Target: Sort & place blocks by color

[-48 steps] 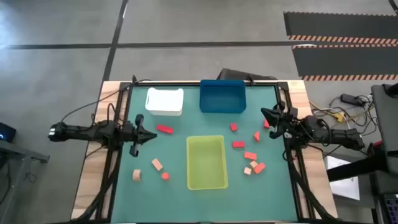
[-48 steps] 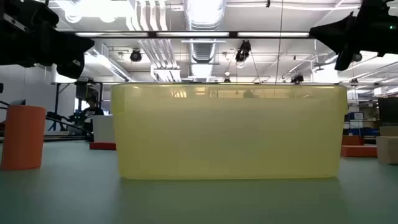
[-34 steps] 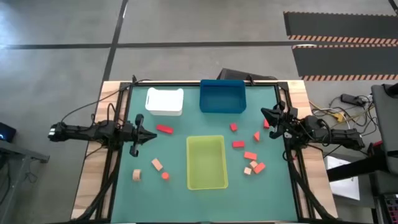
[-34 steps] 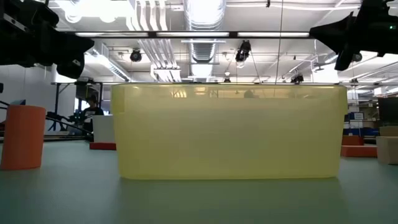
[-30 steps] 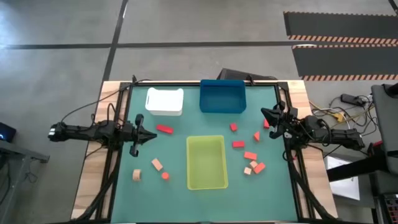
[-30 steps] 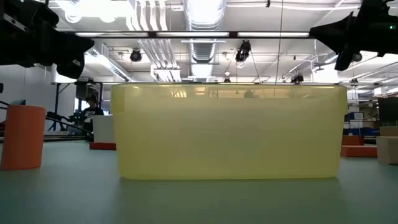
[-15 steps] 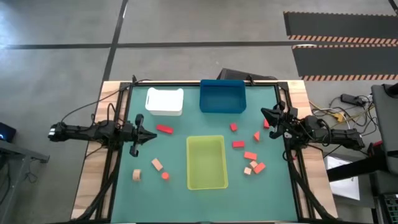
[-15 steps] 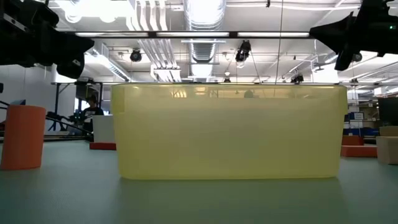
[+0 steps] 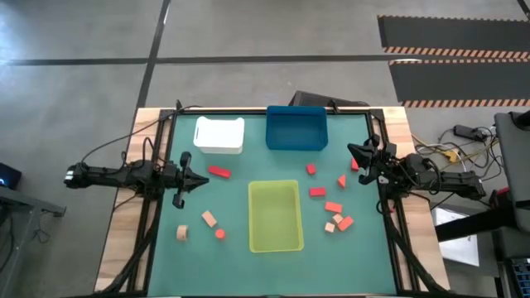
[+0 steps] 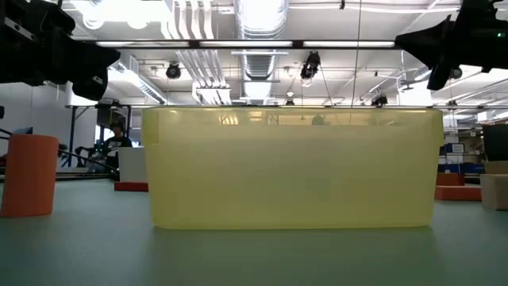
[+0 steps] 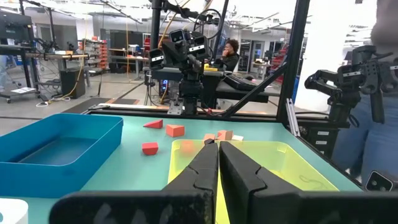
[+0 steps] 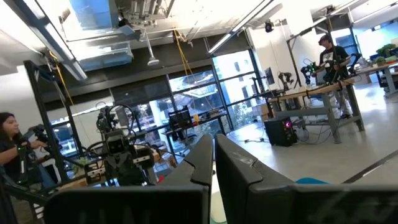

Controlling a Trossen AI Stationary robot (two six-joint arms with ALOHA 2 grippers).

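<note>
So I'm sitting at the very start of this sort: nothing is lying in any bin that I can see, and both arms are parked at the table edges. The left gripper (image 9: 199, 180) is hanging at the 9 o'clock side with its fingers pinched fully together and nothing between them; the right gripper (image 9: 354, 154) is at 3 o'clock, likewise closed and empty. The blocks (image 9: 334, 207) are all sitting loose on the green table (image 9: 166, 265): most are bunching up around 3 to 4 o'clock of the yellow-green bin (image 9: 275, 215), a red bar (image 9: 219, 172) is lying at about 10 o'clock of it, and a few more are sitting near 8 o'clock. They're looking like small red, coral and pale wood pieces, bars, cubes and a wedge or two. The white bin (image 9: 219, 135) and blue bin (image 9: 296, 129) are sitting toward 12 o'clock. I'm thinking the next move calls for opening a gripper and dropping onto the nearest block, probably the right arm on that cluster.
</note>
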